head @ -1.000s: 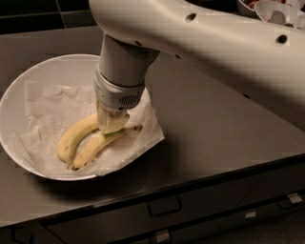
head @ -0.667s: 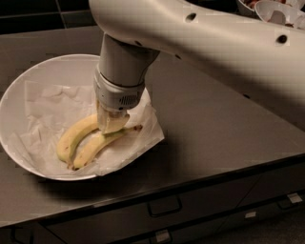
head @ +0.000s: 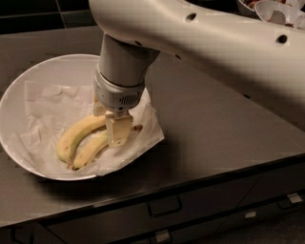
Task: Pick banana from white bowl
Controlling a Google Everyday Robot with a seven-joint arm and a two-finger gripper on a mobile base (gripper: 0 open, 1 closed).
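The wide white bowl [head: 19, 100] sits on the dark counter at the left, lined with a crumpled white paper sheet [head: 47, 102]. Two yellow bananas lie side by side on the paper. The slimmer banana [head: 90, 151] is the nearer one, and a plumper banana [head: 76, 136] lies just behind it. My gripper [head: 109, 121] is down inside the bowl, right over the bananas' right ends, which it partly hides. I cannot tell which banana it touches. The arm [head: 200, 47] reaches in from the upper right.
The dark counter [head: 214, 128] extends to the right of the bowl, with its front edge and drawers with handles [head: 164, 207] below. Smaller white bowls [head: 279, 12] stand at the top right corner. The paper's corner hangs over the bowl's right rim.
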